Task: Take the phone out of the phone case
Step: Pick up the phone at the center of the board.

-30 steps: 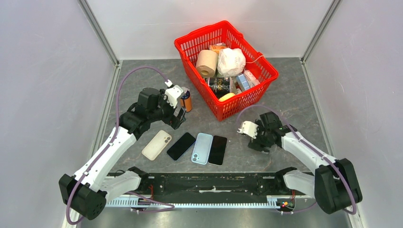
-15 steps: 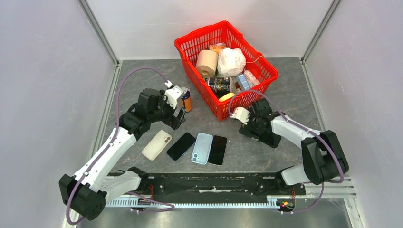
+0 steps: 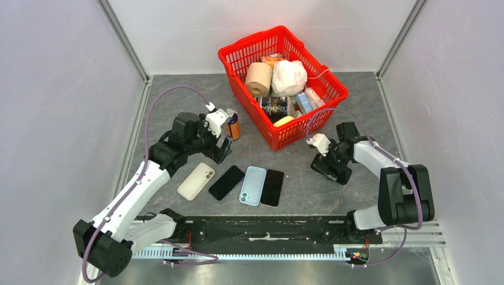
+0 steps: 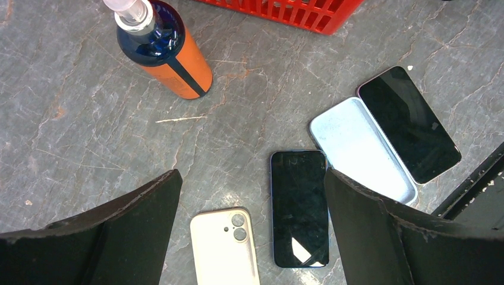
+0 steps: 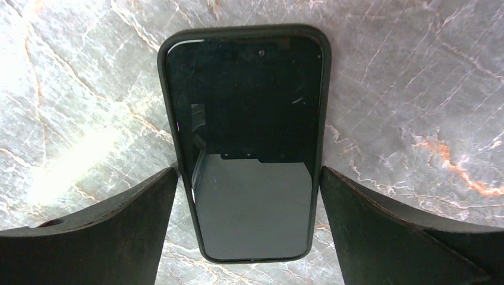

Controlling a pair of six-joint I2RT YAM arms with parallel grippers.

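Top external view, from the left. Shows the left hand (image 4: 251, 173) released, fingers spread wide, grasping nothing, poised over the worktop (image 3: 368, 95) beside an orange spray bottle (image 3: 233, 126). Finds a row of four just below it: cream-backed handset (image 3: 197, 181), black phone (image 3: 226, 182), pale blue case (image 3: 252, 185), second black phone (image 3: 273, 187). Passes a red basket (image 3: 297, 127) farther back. Ends at the right hand (image 5: 248, 171), equally released, fingers either side of the phone (image 5: 243, 119), screen-up inside its dark phone case (image 5: 243, 32), flat on the worktop.
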